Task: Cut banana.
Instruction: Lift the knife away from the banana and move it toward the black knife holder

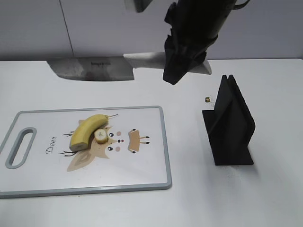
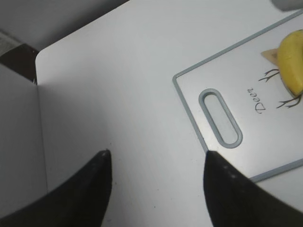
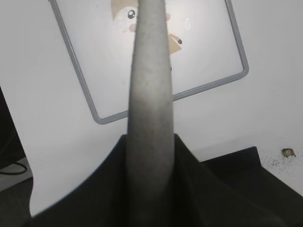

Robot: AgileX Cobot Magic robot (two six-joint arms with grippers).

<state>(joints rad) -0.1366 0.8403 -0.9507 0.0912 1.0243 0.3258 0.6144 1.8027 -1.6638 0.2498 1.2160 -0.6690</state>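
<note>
Lying nearest the exterior camera: cutting board (image 1: pixel 142 185), carrying the banana (image 1: pixel 87 131) at its middle, curved, unpeeled, blunt cut end apart from a small pale slice (image 1: pixel 100 136). Hanging above and behind the board: right gripper (image 1: pixel 182 59), clamping the pale handle of a knife (image 1: pixel 92 68), blade pointing left, well clear of the fruit. Hovering off the board's handle end: left gripper (image 2: pixel 156 163), fingers spread apart, holding nothing. Judging the banana light, soft under a slick skin, prone to rolling; steadying at mid-curve, away from the cut end, seeming wisest. Standing right: black knife stand (image 1: pixel 229 124).
</note>
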